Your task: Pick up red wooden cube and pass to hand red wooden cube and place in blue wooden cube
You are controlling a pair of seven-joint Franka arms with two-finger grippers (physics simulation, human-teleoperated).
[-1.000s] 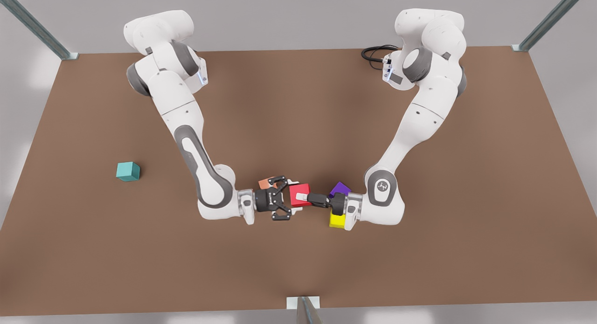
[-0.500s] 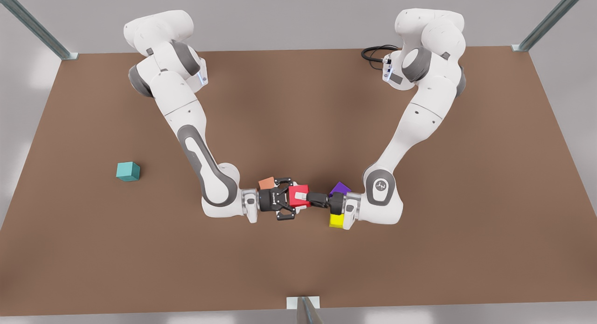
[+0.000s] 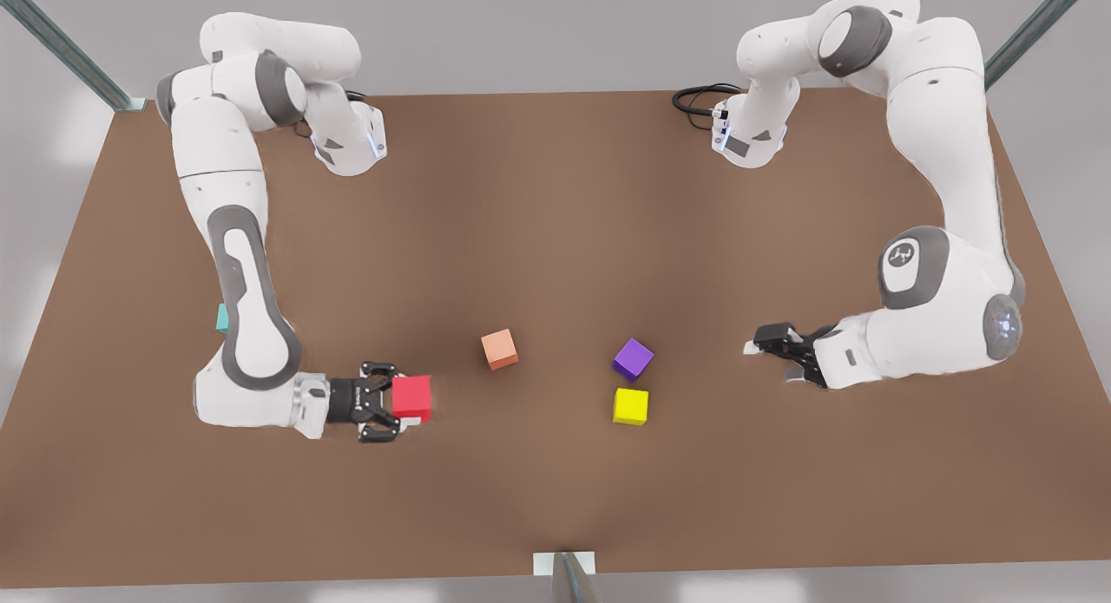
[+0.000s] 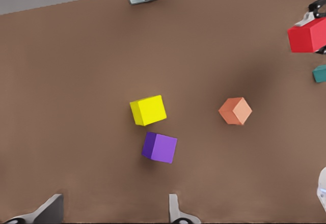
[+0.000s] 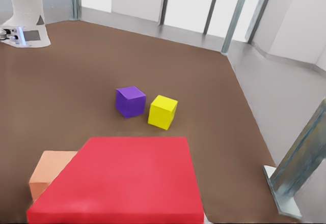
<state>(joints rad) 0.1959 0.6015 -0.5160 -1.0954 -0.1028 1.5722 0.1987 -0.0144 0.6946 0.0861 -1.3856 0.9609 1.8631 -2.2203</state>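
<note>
Fingers of the right gripper (image 3: 408,403) are clamped on the red wooden cube (image 3: 411,397), which is held off the table (image 3: 555,239) toward the front view's left; from the right wrist view that cube (image 5: 122,183) fills the foreground, with the salmon cube (image 5: 48,175) just behind its edge; the blue wooden cube (image 3: 221,317) sits on the table behind this arm's forearm, mostly hidden, and appears in the left wrist view as a teal sliver (image 4: 320,73) below the held red cube (image 4: 307,34); the left gripper (image 3: 768,341) waits well apart on the front view's right, its fingers spread and holding nothing; between the two grippers lie the salmon cube (image 3: 499,349), the purple cube (image 3: 633,359) and the yellow cube (image 3: 631,406), the last two just beside each other.
</note>
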